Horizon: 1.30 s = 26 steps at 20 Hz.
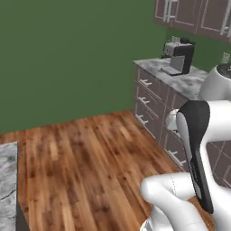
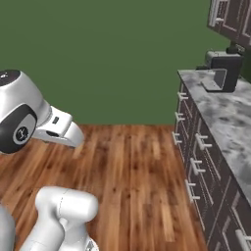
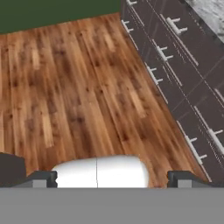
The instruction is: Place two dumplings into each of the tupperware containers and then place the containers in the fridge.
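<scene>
The dumplings, the tupperware containers and the fridge are out of view. In the hand view my gripper (image 3: pixel 113 178) is open, its two dark fingertips (image 3: pixel 41 178) far apart with nothing between them. It looks down on bare wooden floor (image 3: pixel 78 87) beside a run of dark drawers (image 3: pixel 175 65). My white arm (image 1: pixel 194 135) rises at the lower right of the left base view and at the left of the right base view, arm (image 2: pixel 19 117).
A grey marble counter (image 2: pixel 225 122) over dark drawer fronts (image 1: pixel 153 103) runs along the right, with a coffee machine (image 1: pixel 180 56) on it and wall cabinets (image 1: pixel 194 13) above. Another grey counter corner (image 1: pixel 8 180) sits at the left. Open wooden floor (image 1: pixel 90 153) reaches to a green wall.
</scene>
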Tool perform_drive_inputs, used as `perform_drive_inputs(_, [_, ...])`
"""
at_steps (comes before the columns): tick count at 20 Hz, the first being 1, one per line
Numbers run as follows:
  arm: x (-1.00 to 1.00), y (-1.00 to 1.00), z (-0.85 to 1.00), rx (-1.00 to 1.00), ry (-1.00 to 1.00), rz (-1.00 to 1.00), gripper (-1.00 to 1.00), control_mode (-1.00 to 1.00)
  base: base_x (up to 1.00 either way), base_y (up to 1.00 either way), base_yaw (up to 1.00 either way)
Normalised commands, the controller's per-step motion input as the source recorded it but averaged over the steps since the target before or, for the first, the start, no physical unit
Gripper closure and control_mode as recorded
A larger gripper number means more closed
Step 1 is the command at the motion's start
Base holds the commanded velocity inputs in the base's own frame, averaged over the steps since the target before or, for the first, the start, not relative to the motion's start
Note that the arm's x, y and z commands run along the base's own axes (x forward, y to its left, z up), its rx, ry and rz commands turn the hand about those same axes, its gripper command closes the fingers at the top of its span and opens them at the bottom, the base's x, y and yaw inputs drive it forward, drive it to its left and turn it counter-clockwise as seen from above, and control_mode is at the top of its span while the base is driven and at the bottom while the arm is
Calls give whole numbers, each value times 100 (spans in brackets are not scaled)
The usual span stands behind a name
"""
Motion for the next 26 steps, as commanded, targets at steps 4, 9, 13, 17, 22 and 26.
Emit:
perform_drive_inputs(4, [0, 0, 0, 0, 0, 0, -100, 100, 100, -32, 18])
perform_drive_inputs(9, [0, 0, 0, 0, 0, 0, -100, 100, 100, -44, 17])
perform_drive_inputs(13, [0, 0, 0, 0, 0, 0, -100, 100, 100, -39, 18])
perform_drive_inputs(17, [0, 0, 0, 0, 0, 0, -100, 100, 100, -35, 22])
perform_drive_inputs(22, [0, 0, 0, 0, 0, 0, -100, 100, 100, -11, 35])
perform_drive_inputs(26, [0, 0, 0, 0, 0, 0, -100, 100, 100, 0, 53])
